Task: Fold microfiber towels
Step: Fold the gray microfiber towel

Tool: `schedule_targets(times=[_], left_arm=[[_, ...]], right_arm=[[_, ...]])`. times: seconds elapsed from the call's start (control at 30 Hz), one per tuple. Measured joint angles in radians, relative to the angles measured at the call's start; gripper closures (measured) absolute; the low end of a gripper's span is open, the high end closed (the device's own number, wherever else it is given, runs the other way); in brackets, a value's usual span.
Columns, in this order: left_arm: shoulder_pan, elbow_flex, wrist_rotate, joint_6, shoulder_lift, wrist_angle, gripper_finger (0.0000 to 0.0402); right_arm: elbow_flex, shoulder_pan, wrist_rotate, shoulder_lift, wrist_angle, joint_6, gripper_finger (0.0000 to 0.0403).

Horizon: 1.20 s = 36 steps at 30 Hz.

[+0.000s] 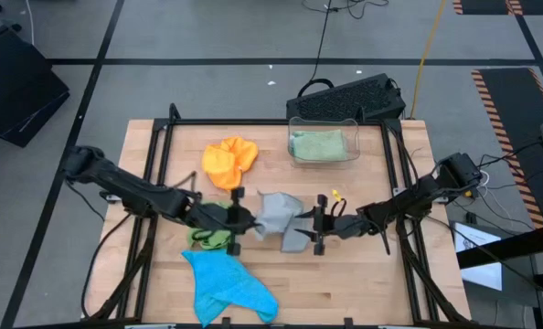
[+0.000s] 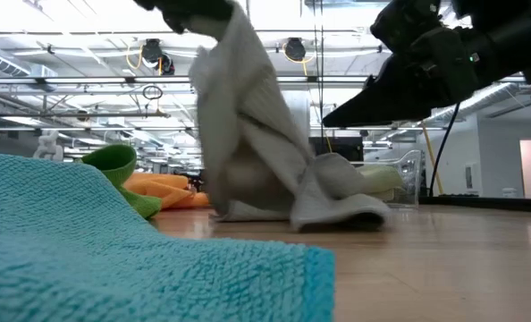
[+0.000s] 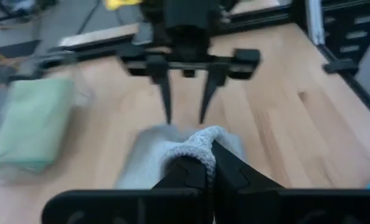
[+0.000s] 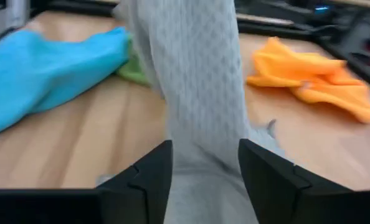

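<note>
Your left claw (image 3: 200,168) clenches the grey towel (image 1: 279,217), lifting a corner for folding, while your right claw (image 4: 200,165), released, hovers beside its hanging cloth.

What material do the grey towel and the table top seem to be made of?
Grey towel: soft knitted-looking cloth, matte; a fine waffle-like weave shows and it drapes limp from the left gripper. Table top: pale wood, smooth with a slight sheen; grain lines and plank seams show.

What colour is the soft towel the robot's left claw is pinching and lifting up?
Grey. The left gripper holds the grey microfiber towel; the low view shows it best.
</note>
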Motion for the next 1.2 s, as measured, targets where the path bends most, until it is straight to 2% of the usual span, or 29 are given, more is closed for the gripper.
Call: schedule_targets(times=[0.2, 0.4, 0.67, 0.8, 0.97, 1.1, 1.2], left_arm=[[0.050, 0.000, -0.045, -0.088, -0.124, -0.090, 0.0394], [0.081, 0.000, -0.048, -0.076, -0.145, -0.072, 0.0393], [0.085, 0.000, -0.030, -0.075, -0.108, 0.032, 0.0392], [0.079, 0.000, -0.028, -0.080, -0.073, 0.020, 0.0390], [0.069, -0.001, 0.039, -0.090, -0.005, -0.014, 0.0394], [0.067, -0.001, 0.043, -0.099, 0.032, -0.009, 0.0385], [0.066, -0.001, 0.042, -0.099, 0.053, -0.015, 0.0395]], right_arm=[[0.017, 0.088, 0.205, 0.000, -0.001, 0.040, 0.0194], [0.063, 0.149, 0.328, 0.000, -0.001, 0.016, 0.0167], [0.105, 0.119, 0.336, 0.034, 0.005, 0.026, 0.0169], [0.105, 0.090, 0.361, 0.053, 0.010, 0.100, 0.0169], [0.105, 0.047, 0.379, 0.055, 0.007, 0.184, 0.0169], [0.105, 0.006, 0.284, 0.055, -0.002, 0.207, 0.0169], [0.105, -0.013, 0.175, 0.055, -0.011, 0.219, 0.0169]])
